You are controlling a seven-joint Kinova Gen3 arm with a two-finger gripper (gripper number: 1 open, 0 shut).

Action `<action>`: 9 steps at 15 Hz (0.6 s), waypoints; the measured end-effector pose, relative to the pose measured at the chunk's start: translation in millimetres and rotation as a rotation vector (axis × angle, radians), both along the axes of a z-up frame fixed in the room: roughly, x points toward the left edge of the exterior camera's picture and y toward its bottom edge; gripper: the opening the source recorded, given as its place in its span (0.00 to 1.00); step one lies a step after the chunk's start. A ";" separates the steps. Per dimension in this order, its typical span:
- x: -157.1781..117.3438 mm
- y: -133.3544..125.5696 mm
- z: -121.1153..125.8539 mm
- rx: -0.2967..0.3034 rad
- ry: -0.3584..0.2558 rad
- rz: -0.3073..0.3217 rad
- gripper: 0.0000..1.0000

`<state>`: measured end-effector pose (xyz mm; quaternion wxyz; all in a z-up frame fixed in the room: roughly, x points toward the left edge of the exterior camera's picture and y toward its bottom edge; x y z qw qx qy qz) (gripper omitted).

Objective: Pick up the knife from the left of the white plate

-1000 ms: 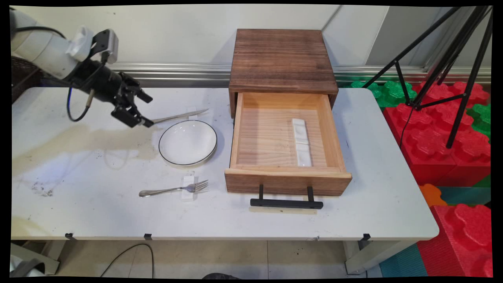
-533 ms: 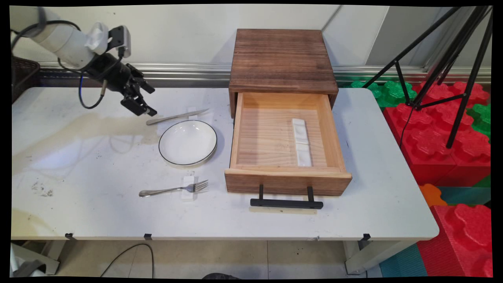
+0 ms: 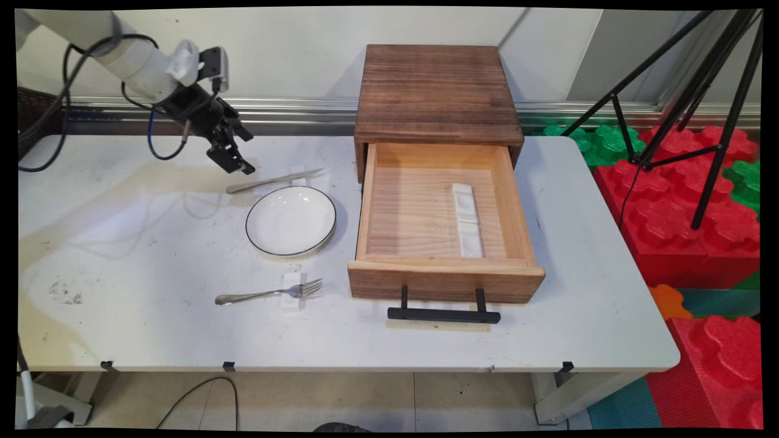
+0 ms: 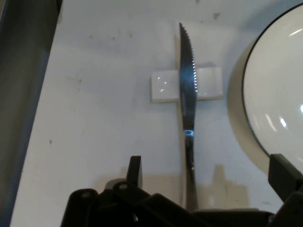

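While your gripper (image 3: 238, 155) hangs above the handle end of the knife (image 3: 274, 180), its fingers (image 4: 135, 171) are spread wide with nothing between them; in the hand view the handle runs down into the gap, one finger on each side and clear of the steel. The knife lies flat on the table (image 3: 152, 255), its serrated blade pointing away from the gripper and propped across a small white rest (image 4: 187, 84). Nothing is lifted or gripped, so you have an approach only; any grasp remains undone, in my judgement.

Just beside the knife, on the gripper's right in the hand view, sits the plate (image 3: 291, 220), white with a dark rim. Farther from the gripper lies the fork (image 3: 269, 293) on its own rest. Well beyond the knife tip the drawer (image 3: 443, 219) stands pulled open, with a white holder (image 3: 467, 219) inside.

No brand, label or legible writing is found on any item.
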<state>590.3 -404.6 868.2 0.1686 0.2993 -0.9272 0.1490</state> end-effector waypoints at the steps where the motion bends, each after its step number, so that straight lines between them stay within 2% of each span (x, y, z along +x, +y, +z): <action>1: -0.1 -3.9 -2.4 0.004 -0.005 -0.005 1.00; 9: -14.8 -49.2 -35.5 0.055 -0.045 -0.054 1.00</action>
